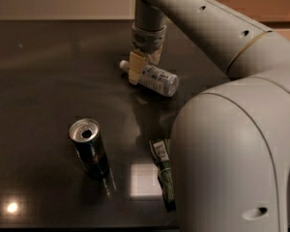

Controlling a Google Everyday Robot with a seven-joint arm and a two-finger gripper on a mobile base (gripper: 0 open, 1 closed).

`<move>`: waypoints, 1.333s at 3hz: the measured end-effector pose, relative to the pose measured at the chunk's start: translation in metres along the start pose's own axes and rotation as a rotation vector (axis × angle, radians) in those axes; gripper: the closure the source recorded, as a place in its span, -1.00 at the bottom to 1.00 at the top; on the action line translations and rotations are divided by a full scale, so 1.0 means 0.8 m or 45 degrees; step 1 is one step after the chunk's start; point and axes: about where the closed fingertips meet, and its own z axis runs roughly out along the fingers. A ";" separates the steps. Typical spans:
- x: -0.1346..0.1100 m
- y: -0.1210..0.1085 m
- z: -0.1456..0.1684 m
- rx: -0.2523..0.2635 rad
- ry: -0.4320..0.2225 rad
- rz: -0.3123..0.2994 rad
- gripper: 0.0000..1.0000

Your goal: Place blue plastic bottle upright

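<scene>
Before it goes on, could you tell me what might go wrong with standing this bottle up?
The gripper sits at the cap end of the blue plastic bottle, which lies on its side; gripped so far from its middle, it might pivot or slip. Being round, it could also roll across the glossy table toward the green packet.

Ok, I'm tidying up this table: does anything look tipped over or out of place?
Yes. The bottle lies on its side near the back of the table, with the gripper at its cap end. The can stands upright; the green packet lies flat.
</scene>
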 end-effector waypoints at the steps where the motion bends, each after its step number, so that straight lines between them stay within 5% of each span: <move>1: 0.000 0.009 -0.002 0.001 0.000 0.003 -0.37; 4: 0.005 0.028 -0.083 0.015 -0.212 -0.050 0.98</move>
